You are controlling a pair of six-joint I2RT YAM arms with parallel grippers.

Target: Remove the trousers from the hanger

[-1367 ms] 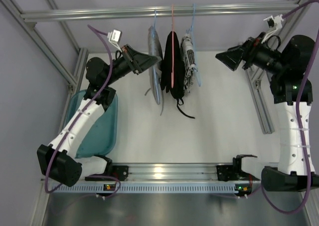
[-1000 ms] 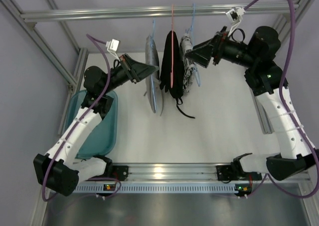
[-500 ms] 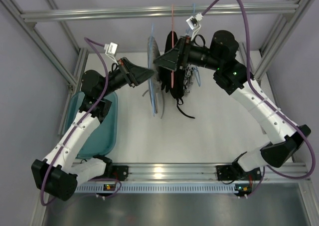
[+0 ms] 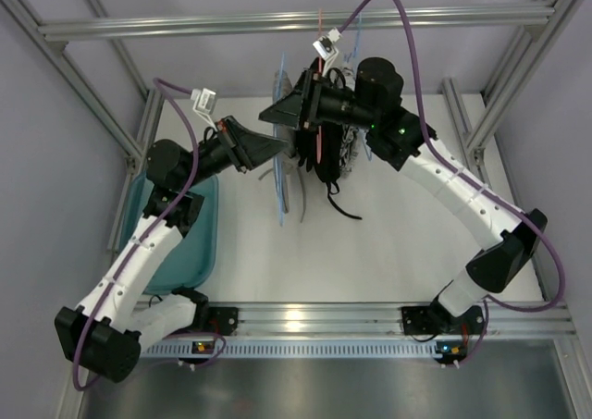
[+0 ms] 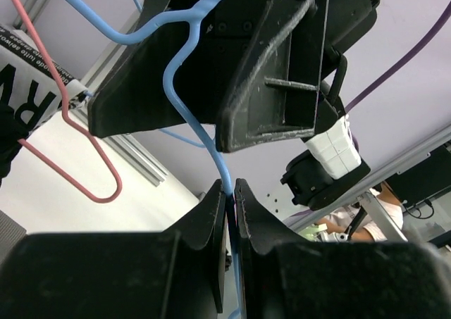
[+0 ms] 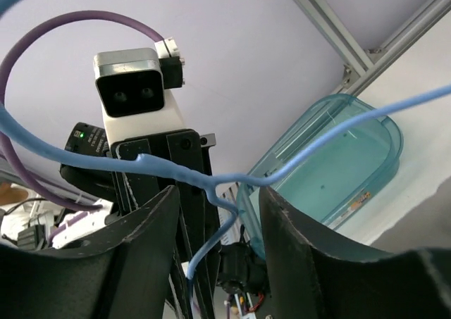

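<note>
- Top view: the right gripper (image 4: 277, 112) has swung in from the table's right side, over the black garment (image 4: 324, 160) and the patterned garment (image 4: 350, 149). It now sits at the top of the light blue hanger (image 4: 280, 204).
- The left gripper (image 4: 277, 147) stays at the same hanger from the other side.
- The trousers (image 4: 290, 169) still hang on that hanger, leftmost on the rail (image 4: 277, 19), drawstrings (image 4: 302, 197) dangling. Judged from this, both arms are set to steady the hanger, and no cloth has come off.
- The teal bin (image 4: 190, 243) lies at the table's left, partly under the left arm.
- Left wrist view: the left gripper (image 5: 230, 189) is pinched tight on the hanger (image 5: 184, 101) wire. The right gripper (image 5: 268, 65) looms just above, and the red-orange hanger (image 5: 70, 125) is off to one side.
- Right wrist view: the right gripper (image 6: 218, 196) has narrowed from wide, but its fingers (image 6: 141, 263) stand clear on either side of the hanger (image 6: 211, 184) neck, not yet gripping.
- The teal bin (image 6: 384, 132) shows a bare floor, with nothing in it.
</note>
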